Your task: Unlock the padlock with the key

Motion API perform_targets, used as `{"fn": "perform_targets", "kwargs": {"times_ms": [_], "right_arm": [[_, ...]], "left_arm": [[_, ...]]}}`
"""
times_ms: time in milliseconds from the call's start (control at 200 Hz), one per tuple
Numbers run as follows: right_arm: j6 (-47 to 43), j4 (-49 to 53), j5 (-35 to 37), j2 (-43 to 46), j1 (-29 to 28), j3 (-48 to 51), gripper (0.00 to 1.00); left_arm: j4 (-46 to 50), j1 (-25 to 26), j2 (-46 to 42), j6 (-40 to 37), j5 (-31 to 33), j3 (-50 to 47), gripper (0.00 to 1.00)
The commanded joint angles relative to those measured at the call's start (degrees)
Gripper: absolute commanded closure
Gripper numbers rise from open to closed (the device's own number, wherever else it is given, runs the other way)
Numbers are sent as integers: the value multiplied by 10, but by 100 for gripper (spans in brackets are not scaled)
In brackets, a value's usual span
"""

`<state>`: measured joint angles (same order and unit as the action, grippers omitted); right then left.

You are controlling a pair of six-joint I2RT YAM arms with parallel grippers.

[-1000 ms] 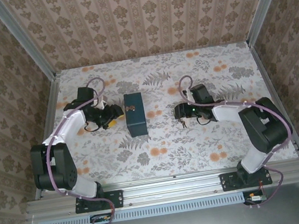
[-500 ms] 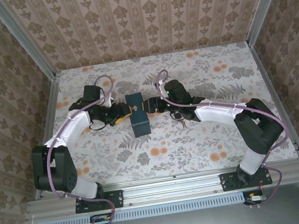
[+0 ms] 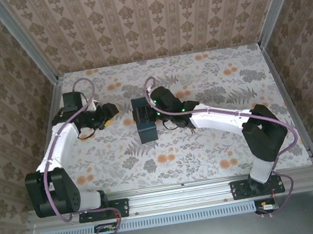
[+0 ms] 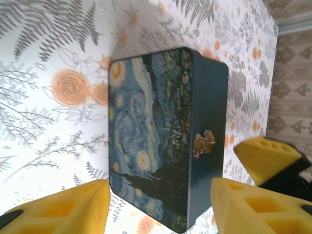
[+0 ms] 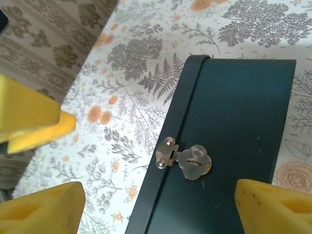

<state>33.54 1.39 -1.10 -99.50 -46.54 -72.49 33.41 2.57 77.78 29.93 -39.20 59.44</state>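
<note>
1. While both arms were stretched toward the middle of the table (image 3: 210,162), the dark blue tin (image 3: 145,133) lay just left of centre in the top view, its long side running up and down the frame.
2. The left tool (image 3: 108,113) hung to the left of the tin, apart from it. In the left wrist view its yellow fingers (image 4: 58,207) stood wide apart at the bottom corners and held nothing, with the tin's swirly lid (image 4: 146,136) beyond them.
3. The right tool (image 3: 143,114) was over the tin's upper half. In the right wrist view its fingers (image 5: 44,209) were spread even wider and empty, and the pale latch (image 5: 187,162) lay between them in mid frame.
4. The padlock (image 3: 190,128) showed as a tiny dark speck on the table right of the tin, at the lower edge of the right forearm and away from both tools. It was too small to tell the key from it.
</note>
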Motion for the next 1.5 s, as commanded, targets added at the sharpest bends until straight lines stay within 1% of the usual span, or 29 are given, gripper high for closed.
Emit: {"fn": "perform_targets", "kwargs": {"times_ms": [0, 85, 105, 125, 160, 330, 530, 695, 710, 785, 840, 920, 985, 1050, 1175, 1250, 1305, 1385, 1495], "right_arm": [[-43, 104, 102, -13, -25, -37, 17], [-58, 132, 146, -10, -40, -50, 16], [-61, 135, 152, -9, -43, -51, 11], [-63, 139, 158, -9, -45, -52, 2], [-66, 145, 168, -9, -50, -55, 0], [-69, 169, 209, -22, -64, -66, 0], [-62, 175, 204, -69, -73, -95, 0], [-42, 185, 217, -107, -77, -114, 0], [-41, 187, 219, -109, -77, -116, 0], [-28, 190, 230, -115, -76, -113, 6], [-14, 178, 225, -109, -73, -100, 13], [15, 130, 193, -85, -62, -59, 24], [38, 85, 168, -61, -53, -23, 29], [72, 22, 127, -34, -36, 26, 32], [177, -145, 28, 0, 10, 141, 31], [228, -226, -11, 3, 34, 193, 27], [248, -259, -36, -1, 50, 220, 24], [284, -336, -68, -15, 71, 263, 22], [300, -433, -120, -52, 98, 299, 17]], "left_arm": [[20, -8, -27, -7, 16, -22, 42], [25, -9, -41, -14, 18, -28, 42], [27, -9, -43, -15, 19, -28, 42], [30, -9, -46, -19, 18, -28, 42], [35, -9, -51, -23, 20, -27, 42], [44, -9, -60, -34, 19, -26, 42], [39, -9, -69, -32, 12, -35, 42], [50, -5, -79, -34, 21, -45, 42], [51, -5, -81, -35, 36, -44, 43], [57, -5, -91, -37, 48, -47, 42], [59, -4, -98, -37, 53, -48, 43], [59, -3, -104, -36, 55, -49, 43], [59, 1, -107, -36, 58, -49, 43], [60, 5, -107, -33, 61, -46, 43], [57, 15, -103, -25, 64, -34, 43], [54, 25, -97, -19, 69, -25, 43], [54, 34, -93, -16, 74, -16, 43], [54, 49, -84, -11, 83, -2, 43], [49, 67, -67, -2, 93, 21, 43]]}}
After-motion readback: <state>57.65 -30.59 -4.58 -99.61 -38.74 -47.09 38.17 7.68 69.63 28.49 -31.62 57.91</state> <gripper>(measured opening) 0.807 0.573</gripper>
